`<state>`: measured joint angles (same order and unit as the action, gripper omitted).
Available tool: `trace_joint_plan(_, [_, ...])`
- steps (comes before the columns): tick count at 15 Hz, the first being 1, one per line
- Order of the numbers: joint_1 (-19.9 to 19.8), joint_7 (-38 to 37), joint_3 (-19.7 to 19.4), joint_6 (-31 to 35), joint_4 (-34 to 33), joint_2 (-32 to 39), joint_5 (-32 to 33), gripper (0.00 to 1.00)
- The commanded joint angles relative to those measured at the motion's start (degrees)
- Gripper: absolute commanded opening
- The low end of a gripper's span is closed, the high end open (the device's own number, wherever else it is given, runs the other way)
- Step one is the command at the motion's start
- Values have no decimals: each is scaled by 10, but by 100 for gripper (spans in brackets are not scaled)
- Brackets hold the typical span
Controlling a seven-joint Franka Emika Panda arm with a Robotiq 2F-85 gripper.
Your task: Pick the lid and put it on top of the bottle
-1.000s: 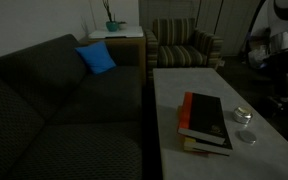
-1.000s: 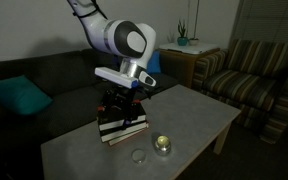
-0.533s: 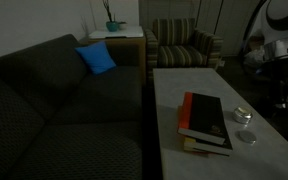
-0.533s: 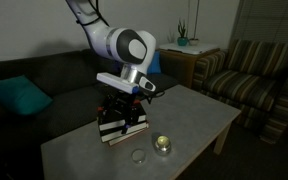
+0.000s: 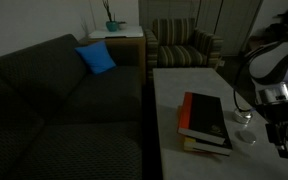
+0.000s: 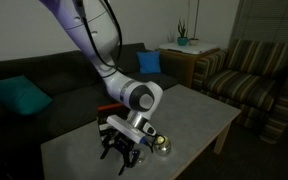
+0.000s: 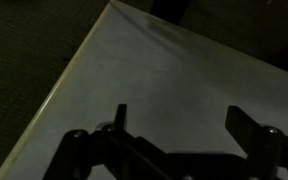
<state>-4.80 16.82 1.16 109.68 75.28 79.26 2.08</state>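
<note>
Fingers [image 7: 246, 128] spread wide, empty | one lid [image 5: 247, 137] | one bottle [image 5: 242, 115] | three stacked books [image 5: 204, 120] | one table [image 5: 184, 80]

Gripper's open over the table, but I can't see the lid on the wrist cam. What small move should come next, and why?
Probably slide the gripper sideways toward the lid before descending. The wrist view shows only bare table between the open fingers, and in an exterior view the lid lies apart from the gripper, beside the bottle.
</note>
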Motion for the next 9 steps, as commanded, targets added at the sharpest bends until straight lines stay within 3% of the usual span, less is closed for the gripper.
trace_joint_plan(1, [-3,-2,3,-2,-7,8,4,100])
trace_joint_plan(4, [3,-20,-2,18,-8,7,-7,100])
trace_joint_plan(9, [-1,-69,10,10,-65,46,-26,100])
